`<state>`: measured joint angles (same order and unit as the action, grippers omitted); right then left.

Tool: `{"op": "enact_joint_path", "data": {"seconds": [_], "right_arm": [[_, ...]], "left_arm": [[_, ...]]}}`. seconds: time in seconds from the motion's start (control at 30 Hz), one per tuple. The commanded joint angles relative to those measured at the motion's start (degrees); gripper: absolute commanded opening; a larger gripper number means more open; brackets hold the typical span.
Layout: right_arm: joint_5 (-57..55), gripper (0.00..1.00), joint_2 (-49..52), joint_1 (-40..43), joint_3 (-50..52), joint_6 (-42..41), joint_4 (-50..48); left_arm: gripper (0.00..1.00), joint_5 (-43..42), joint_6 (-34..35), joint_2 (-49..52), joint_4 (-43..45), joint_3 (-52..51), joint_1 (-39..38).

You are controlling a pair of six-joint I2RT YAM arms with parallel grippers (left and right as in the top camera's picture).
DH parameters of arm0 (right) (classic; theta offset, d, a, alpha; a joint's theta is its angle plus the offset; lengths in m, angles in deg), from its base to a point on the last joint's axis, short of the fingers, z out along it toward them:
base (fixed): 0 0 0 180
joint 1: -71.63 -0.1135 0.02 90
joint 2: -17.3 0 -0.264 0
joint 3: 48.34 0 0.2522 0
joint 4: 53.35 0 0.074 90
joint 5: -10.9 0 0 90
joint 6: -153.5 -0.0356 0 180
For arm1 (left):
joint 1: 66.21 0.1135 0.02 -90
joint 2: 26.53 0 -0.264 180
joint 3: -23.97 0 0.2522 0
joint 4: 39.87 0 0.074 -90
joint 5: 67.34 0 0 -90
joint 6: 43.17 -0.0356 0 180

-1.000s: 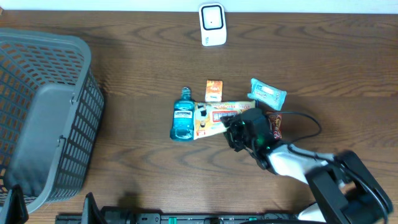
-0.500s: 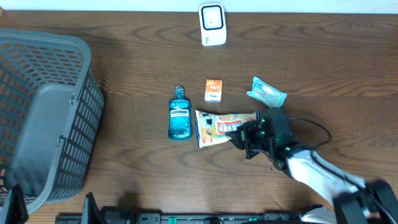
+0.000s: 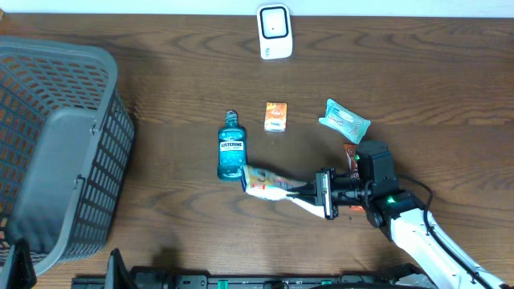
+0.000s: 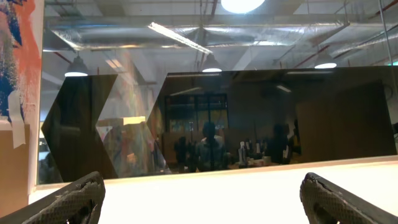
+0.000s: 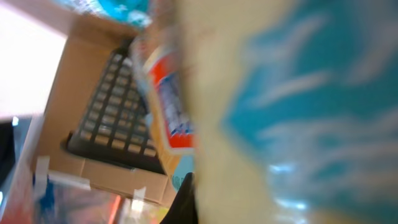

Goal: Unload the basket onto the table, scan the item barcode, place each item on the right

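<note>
the right gripper (image 3: pixel 321 193) is pinching one end of the snack packet (image 3: pixel 269 183), at 5 o'clock of the listerine bottle (image 3: pixel 231 146) and well apart from the barcode scanner (image 3: pixel 274 30) at 12 o'clock. the floppy packet is probably risking drooping, hiding its barcode or slipping out. the left gripper (image 4: pixel 202 196) is gaping wide, empty.
</note>
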<state>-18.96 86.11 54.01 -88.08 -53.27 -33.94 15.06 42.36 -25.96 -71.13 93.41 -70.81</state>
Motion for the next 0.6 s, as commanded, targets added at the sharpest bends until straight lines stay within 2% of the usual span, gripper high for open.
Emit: {"op": "enact_joint_path", "data": {"seconds": [0.0,0.2,0.27,0.33,0.37,0.4,0.43,0.47,0.5,0.53,0.57], "right_arm": [[2.14,0.02,-0.68,0.50,-0.33,-0.70,2.60],[1.70,0.02,-0.68,1.53,-0.33,-0.59,-0.81],[0.81,0.02,-0.68,1.99,-0.33,2.67,-5.20],[-0.50,0.01,-0.68,2.67,-0.33,12.28,-14.49],[-0.42,0.01,-0.68,2.86,-0.33,17.53,-23.69],[-0.26,0.01,-0.68,2.86,-0.33,19.76,-30.36],[0.46,0.02,-0.68,2.71,-0.33,22.45,-41.48],[1.31,0.23,-0.68,2.49,-0.33,23.91,-53.35],[2.91,0.61,-0.68,2.29,-0.46,24.76,-69.05],[4.81,0.70,-0.68,2.32,-0.83,24.79,-78.05],[6.84,0.74,-0.68,2.38,-1.38,25.07,-84.61]], "left_arm": [[1.00,-0.37,0.35,-0.42,0.70,0.17,0.15],[1.00,-0.37,0.35,-0.42,0.87,0.33,0.15],[1.00,-0.37,0.35,-0.42,0.87,0.33,0.15],[1.00,-0.37,0.33,-0.42,0.87,0.33,0.15],[1.00,-0.37,0.33,-0.42,0.87,0.33,0.15],[1.00,-0.37,0.33,-0.42,0.87,0.33,0.13],[1.00,-0.37,0.35,-0.42,0.85,0.33,0.15],[1.00,-0.37,0.33,-0.42,0.85,0.33,0.15],[1.00,-0.37,0.33,-0.42,0.85,0.33,0.15],[1.00,-0.37,0.33,-0.42,0.85,0.33,0.15],[1.00,-0.37,0.33,-0.42,0.85,0.33,0.15]]}}
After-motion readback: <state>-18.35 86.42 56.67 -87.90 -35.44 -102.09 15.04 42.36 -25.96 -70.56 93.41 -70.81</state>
